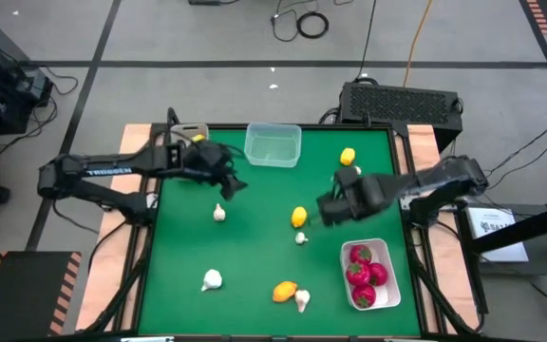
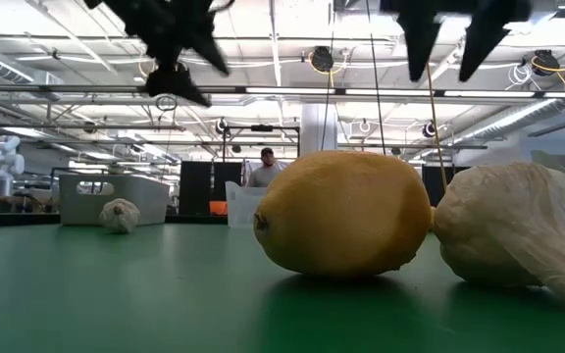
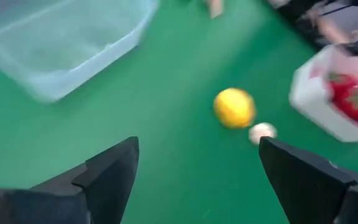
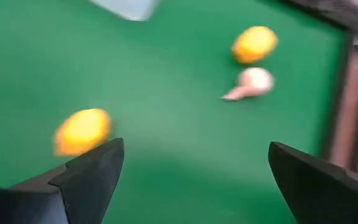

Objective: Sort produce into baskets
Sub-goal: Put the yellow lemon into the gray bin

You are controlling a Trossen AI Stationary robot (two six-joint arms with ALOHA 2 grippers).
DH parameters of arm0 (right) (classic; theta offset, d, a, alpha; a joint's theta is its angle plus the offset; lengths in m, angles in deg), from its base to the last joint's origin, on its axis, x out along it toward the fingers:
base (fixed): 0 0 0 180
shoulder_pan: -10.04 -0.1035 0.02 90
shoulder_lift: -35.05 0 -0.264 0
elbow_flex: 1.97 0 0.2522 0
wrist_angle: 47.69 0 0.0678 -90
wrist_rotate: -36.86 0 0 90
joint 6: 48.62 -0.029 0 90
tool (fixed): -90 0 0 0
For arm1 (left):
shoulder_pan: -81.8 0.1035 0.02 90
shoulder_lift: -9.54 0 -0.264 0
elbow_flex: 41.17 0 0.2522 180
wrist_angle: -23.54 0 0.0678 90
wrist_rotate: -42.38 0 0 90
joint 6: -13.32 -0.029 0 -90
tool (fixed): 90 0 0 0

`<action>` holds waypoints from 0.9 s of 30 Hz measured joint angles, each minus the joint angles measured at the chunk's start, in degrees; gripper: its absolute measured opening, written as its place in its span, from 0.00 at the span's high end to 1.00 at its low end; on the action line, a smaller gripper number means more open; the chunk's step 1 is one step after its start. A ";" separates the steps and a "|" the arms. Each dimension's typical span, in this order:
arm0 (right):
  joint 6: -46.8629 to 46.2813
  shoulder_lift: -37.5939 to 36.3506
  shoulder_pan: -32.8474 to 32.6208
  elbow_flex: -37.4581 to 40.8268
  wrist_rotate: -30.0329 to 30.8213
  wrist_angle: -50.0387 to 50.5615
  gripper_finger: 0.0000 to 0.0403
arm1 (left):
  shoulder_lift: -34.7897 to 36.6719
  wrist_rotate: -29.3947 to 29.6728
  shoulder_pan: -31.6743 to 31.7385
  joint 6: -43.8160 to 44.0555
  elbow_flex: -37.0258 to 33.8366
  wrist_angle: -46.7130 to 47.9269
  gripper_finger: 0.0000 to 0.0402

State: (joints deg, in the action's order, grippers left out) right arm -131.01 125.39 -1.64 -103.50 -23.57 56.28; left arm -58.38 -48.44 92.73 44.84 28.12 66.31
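both end effectors (image 1: 233,182) (image 1: 329,207) hover open, empty.

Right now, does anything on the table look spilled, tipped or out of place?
Nothing spilled or tipped. The clear plastic tub and white rounded tray sit flat; yellow lemons and white garlic bulbs lie loose on the green mat, unsorted.

Green table mat (image 1: 254,247), black vented box (image 1: 402,103) behind it, coiled cable (image 1: 311,25) on the grey floor (image 1: 160,38).

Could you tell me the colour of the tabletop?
Green tabletop, clearest in the high view.
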 joint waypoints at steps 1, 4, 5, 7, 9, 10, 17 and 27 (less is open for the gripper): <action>2.77 -0.42 2.54 0.34 -0.19 -0.37 0.03 | -0.25 1.08 -1.58 0.89 0.02 -1.60 0.16; 11.95 -1.64 11.62 2.97 -2.24 -3.30 0.03 | -0.36 3.65 -5.14 1.20 0.02 -2.84 0.16; 15.01 -2.08 14.63 4.32 -3.16 -4.90 0.03 | -0.27 4.18 -5.94 1.17 0.02 -2.68 0.16; 21.68 -3.16 20.55 7.31 -4.53 -10.62 0.03 | 0.71 4.88 -6.79 1.17 0.01 0.43 0.16; 27.07 -4.05 26.06 10.61 -7.29 -15.79 0.03 | 2.13 6.08 -7.19 1.23 -0.02 3.49 0.16; 29.28 -4.37 28.44 12.11 -8.61 -18.04 0.03 | 3.08 7.15 -7.38 1.66 0.00 4.81 0.16; 37.42 -4.74 41.02 21.79 -15.19 -31.17 0.03 | 8.06 13.86 -8.75 5.72 -0.02 8.96 0.16; 37.73 -4.69 48.51 33.12 -17.97 -48.53 0.03 | 8.59 16.40 -8.72 7.68 0.02 9.08 0.16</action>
State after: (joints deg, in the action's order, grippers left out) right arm -93.28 120.70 46.86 -70.38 -41.54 7.76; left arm -49.79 -32.04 84.01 52.52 28.14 75.40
